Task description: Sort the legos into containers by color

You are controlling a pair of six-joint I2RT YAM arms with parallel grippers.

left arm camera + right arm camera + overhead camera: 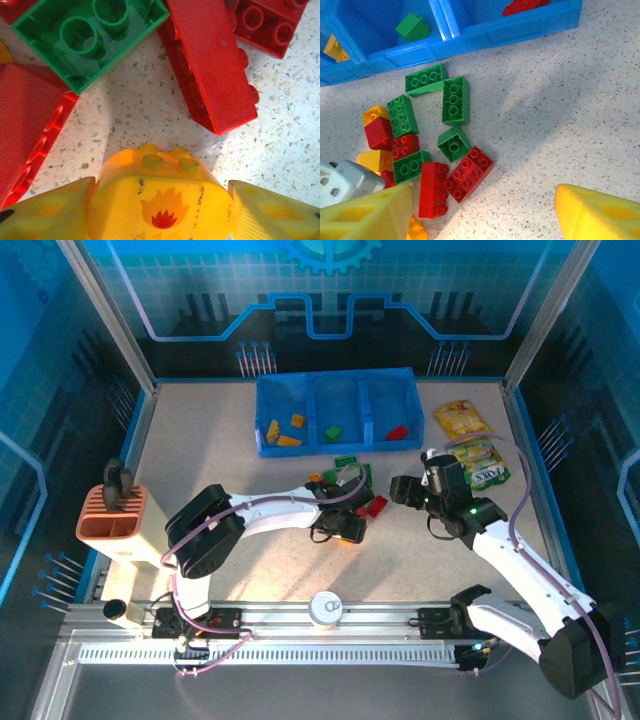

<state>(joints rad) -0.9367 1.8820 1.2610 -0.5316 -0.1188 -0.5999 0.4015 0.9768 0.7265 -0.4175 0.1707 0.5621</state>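
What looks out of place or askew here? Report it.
A yellow snack packet and a green snack packet lie right of the blue tray, unrelated to sorting. In the pile, one green brick lies upside down, hollow side up, and a red brick rests on its side. Nothing looks broken.

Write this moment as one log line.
left fingers: shut on orange flame-printed plastic brick | right fingers: open, empty | translucent blue plastic tray: partly filled | red and green plastic bricks: unsorted

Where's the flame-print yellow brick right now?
Left wrist view, bottom centre: yellow brick clamped between the fingers of the left tool, just below a long red brick and an upturned green brick.
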